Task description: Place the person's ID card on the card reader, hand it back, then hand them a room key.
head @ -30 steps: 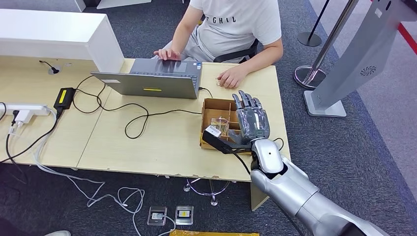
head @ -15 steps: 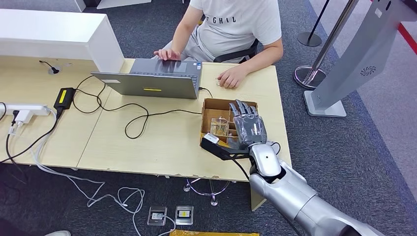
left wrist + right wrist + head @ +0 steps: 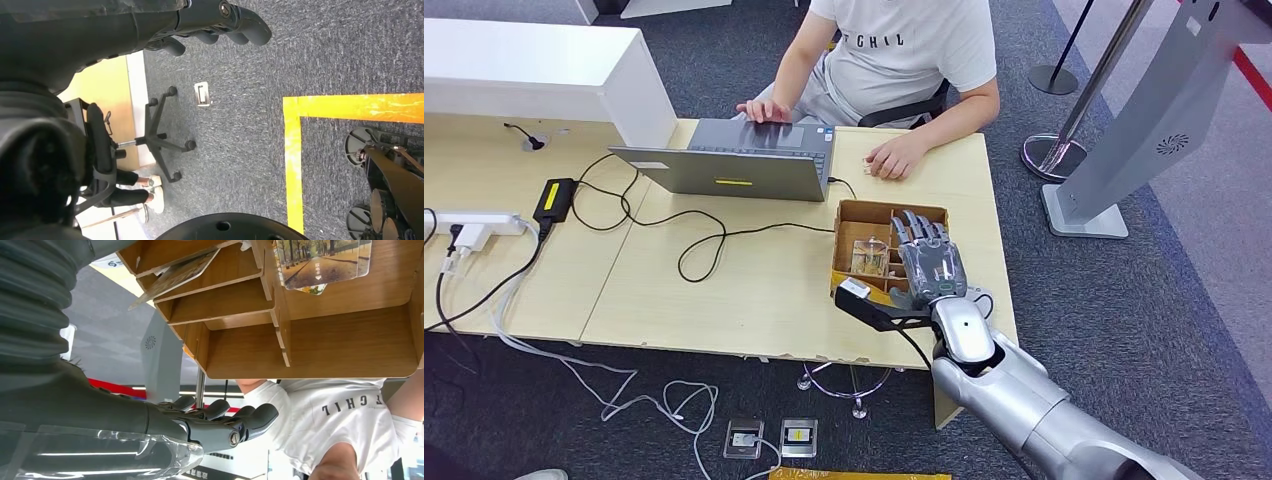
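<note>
cards (image 3: 320, 262): in wooden box (image 3: 854, 213) on desk's right end, by the divider; picture-printed top card; likely the room keys, can't confirm. ID card not made out.
handling (judged): thin, light, stiff plastic, slick face; lying flat so hard to pinch from above. Best to take an edge betw thumb + finger, or slide it up against the divider first.
right hand (image 3: 931, 258): over the box, fingers straight + apart, holding nothing; not touching cards in wrist view.
left hand (image 3: 215, 22): hangs over carpet, fingers out straight, nothing in it.
person (image 3: 904, 45): seated across desk, hands by laptop (image 3: 734, 160).
</note>
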